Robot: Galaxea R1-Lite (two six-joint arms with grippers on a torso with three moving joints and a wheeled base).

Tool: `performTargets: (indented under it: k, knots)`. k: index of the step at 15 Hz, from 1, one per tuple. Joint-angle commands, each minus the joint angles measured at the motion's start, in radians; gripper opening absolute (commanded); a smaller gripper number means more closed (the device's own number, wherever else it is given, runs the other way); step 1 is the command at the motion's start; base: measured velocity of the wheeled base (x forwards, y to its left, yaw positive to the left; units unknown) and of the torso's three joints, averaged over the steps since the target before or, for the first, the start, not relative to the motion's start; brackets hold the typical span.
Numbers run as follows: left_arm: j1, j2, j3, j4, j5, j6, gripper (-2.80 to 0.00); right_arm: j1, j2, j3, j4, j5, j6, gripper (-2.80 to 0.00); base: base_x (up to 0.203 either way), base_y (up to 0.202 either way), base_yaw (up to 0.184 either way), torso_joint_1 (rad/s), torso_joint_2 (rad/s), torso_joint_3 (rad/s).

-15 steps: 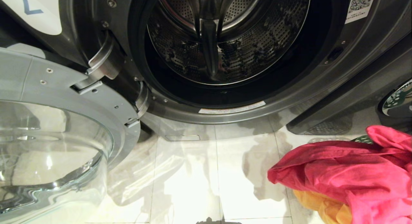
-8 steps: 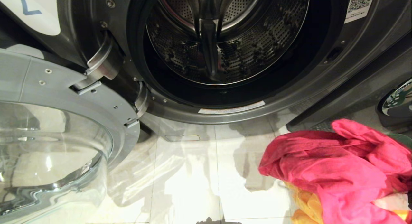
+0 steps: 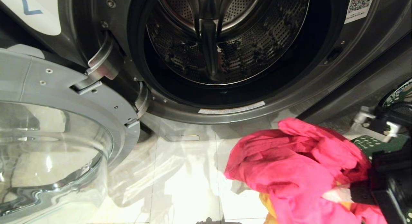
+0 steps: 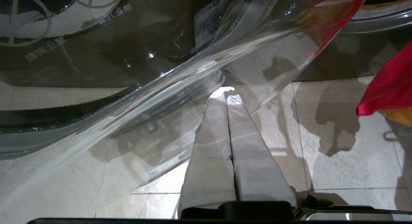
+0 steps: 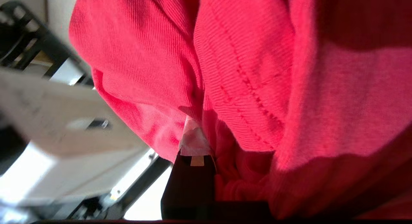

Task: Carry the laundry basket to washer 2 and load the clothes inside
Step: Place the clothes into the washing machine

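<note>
The right end effector (image 3: 346, 195) is clamped on the pink garment (image 3: 289, 166), high above the floor; the open drum (image 3: 225, 40) lies up-left. The left end effector (image 4: 227, 95), fingers together, hangs beside the glass door (image 3: 54, 153).

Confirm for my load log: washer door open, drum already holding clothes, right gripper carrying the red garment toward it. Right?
Not quite: the head view shows the drum empty. The washer door is open, and the right gripper carries the red garment toward it.

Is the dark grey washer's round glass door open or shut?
Open: the glass door is swung out leftward, exposing the perforated steel drum.
</note>
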Motion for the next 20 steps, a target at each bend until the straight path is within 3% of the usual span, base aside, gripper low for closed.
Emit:
performTargets:
  k: [1, 4, 6, 11, 15, 20]
  knots:
    - [0.0, 0.0, 0.04, -0.001, 0.0, 0.0, -2.8, 0.018, 0.101, 0.032, -0.145, -0.049, 0.001, -2.8, 0.0, 0.0, 0.0, 0.0, 0.0, 0.0]
    - [0.0, 0.002, 0.04, -0.001, 0.0, 0.0, -2.8, 0.018, 0.22, 0.039, -0.377, -0.154, 0.042, -2.8, 0.0, 0.0, 0.0, 0.0, 0.0, 0.0]
    - [0.0, 0.002, 0.04, -0.001, 0.0, 0.0, -2.8, 0.018, 0.284, -0.027, -0.483, -0.227, 0.089, -2.8, 0.0, 0.0, 0.0, 0.0, 0.0, 0.0]
    - [0.0, 0.0, 0.04, -0.001, 0.0, 0.0, -2.8, 0.019, 0.383, -0.182, -0.596, -0.342, 0.139, -2.8, 0.0, 0.0, 0.0, 0.0, 0.0, 0.0]
    - [0.0, 0.002, 0.04, -0.001, 0.0, 0.0, -2.8, 0.021, 0.509, -0.29, -0.695, -0.37, 0.156, -2.8, 0.0, 0.0, 0.0, 0.0, 0.0, 0.0]
    - [0.0, 0.0, 0.04, -0.001, 0.0, 0.0, -2.8, 0.053, 0.709, -0.563, -0.73, -0.437, 0.164, -2.8, 0.0, 0.0, 0.0, 0.0, 0.0, 0.0]
